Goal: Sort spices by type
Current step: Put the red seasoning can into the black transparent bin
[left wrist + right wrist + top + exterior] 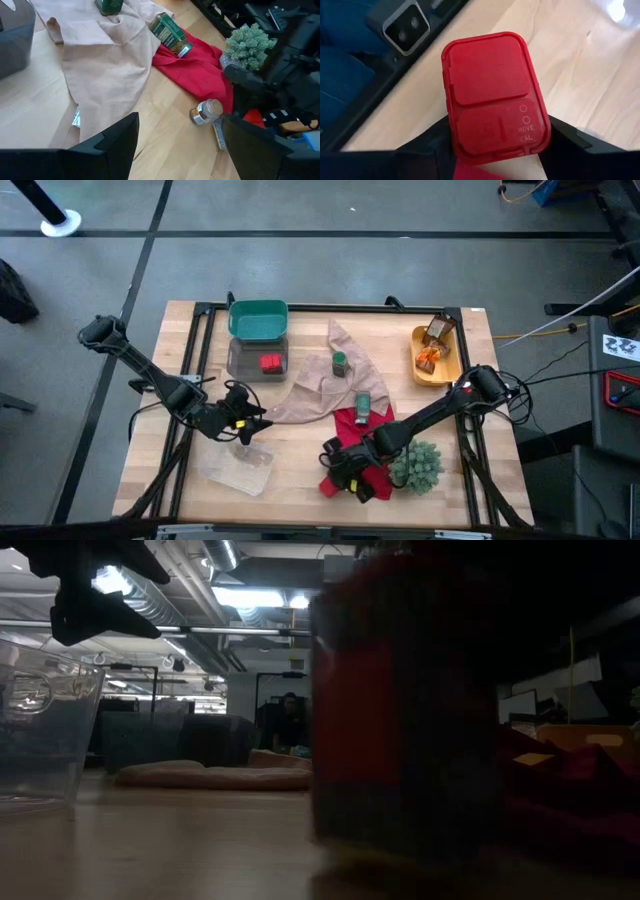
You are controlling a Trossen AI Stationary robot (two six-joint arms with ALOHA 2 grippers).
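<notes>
While the right tool (492, 150) closes around the red tin (492, 95) standing at the tabletop's (300, 470) front edge, it should seat squarely on both sides before lifting; the left tool (243, 420) hovers open over a clear tub (240, 470).

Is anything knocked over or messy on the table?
Yes. A dark-green jar lies tipped on its side, half on the red cloth. A small round pot stands upright on the bare wood beside that cloth. The beige cloth is rumpled across the middle.
</notes>
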